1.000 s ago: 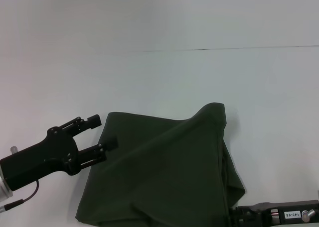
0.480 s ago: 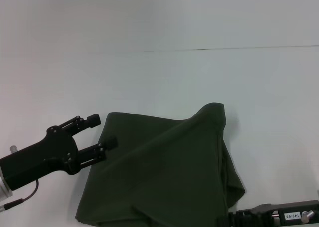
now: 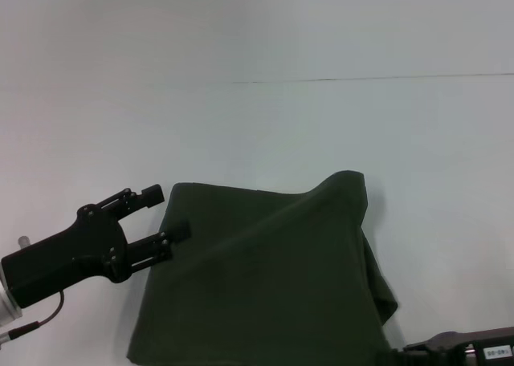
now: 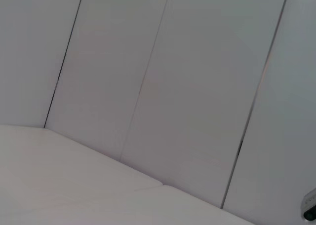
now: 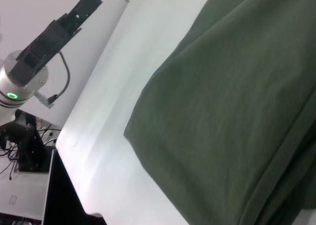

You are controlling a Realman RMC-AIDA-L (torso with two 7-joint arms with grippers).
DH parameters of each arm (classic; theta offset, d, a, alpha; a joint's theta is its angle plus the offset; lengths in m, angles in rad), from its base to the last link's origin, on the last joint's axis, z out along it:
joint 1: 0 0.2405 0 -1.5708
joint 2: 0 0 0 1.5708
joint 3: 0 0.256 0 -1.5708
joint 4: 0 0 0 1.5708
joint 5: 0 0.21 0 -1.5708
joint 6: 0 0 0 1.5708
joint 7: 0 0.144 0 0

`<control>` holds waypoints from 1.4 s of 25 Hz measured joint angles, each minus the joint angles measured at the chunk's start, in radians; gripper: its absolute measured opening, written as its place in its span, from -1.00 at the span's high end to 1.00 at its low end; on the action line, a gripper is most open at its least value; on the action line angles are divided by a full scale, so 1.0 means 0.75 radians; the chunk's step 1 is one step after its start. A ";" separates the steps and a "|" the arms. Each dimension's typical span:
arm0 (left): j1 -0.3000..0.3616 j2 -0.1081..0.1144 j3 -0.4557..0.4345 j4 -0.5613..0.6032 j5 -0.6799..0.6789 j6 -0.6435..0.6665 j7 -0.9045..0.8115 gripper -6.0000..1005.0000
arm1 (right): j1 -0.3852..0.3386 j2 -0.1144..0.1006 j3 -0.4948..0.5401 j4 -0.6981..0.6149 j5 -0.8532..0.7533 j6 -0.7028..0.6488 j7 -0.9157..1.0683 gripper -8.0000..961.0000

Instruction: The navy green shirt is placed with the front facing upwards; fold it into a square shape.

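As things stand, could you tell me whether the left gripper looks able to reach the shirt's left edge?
Probably yes. The left gripper is open right beside the left edge of the navy green shirt, with only bare table around it and nothing between.

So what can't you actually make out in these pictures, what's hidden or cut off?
- Navy green shirt: its near edge is cut off by the bottom of the head view. No lettering or collar shows, so which face is up is unclear.
- Right pincer: only a sliver of the arm shows at the head view's bottom corner; its fingers are mostly cut off by the bottom edge.
- Left pincer: the left wrist view shows only wall panels, not the fingers.
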 joint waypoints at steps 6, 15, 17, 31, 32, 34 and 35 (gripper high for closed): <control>0.000 0.000 0.000 -0.001 0.000 0.000 0.000 -0.58 | -0.014 -0.017 -0.007 0.005 -0.016 0.006 0.001 0.95; -0.002 0.000 0.000 -0.002 0.000 0.002 0.000 -0.58 | -0.006 -0.016 0.032 -0.001 -0.045 -0.032 0.001 0.94; -0.002 0.000 0.000 -0.002 0.000 0.003 0.000 -0.58 | -0.006 -0.024 0.040 -0.002 -0.044 -0.051 0.000 0.94; -0.010 0.000 -0.002 -0.002 -0.033 -0.001 -0.009 -0.58 | -0.016 -0.077 0.091 -0.077 -0.043 -0.151 -0.016 0.07; -0.009 0.001 -0.006 -0.001 -0.043 -0.002 -0.015 -0.59 | -0.020 -0.082 0.119 -0.091 -0.041 -0.161 -0.025 -0.01; -0.007 0.002 -0.015 0.002 -0.055 -0.004 -0.027 -0.59 | -0.028 -0.086 0.217 -0.139 -0.040 -0.210 -0.063 -0.17; -0.007 0.003 -0.019 0.003 -0.055 -0.005 -0.035 -0.60 | -0.032 -0.087 0.266 -0.166 -0.040 -0.239 -0.084 -0.26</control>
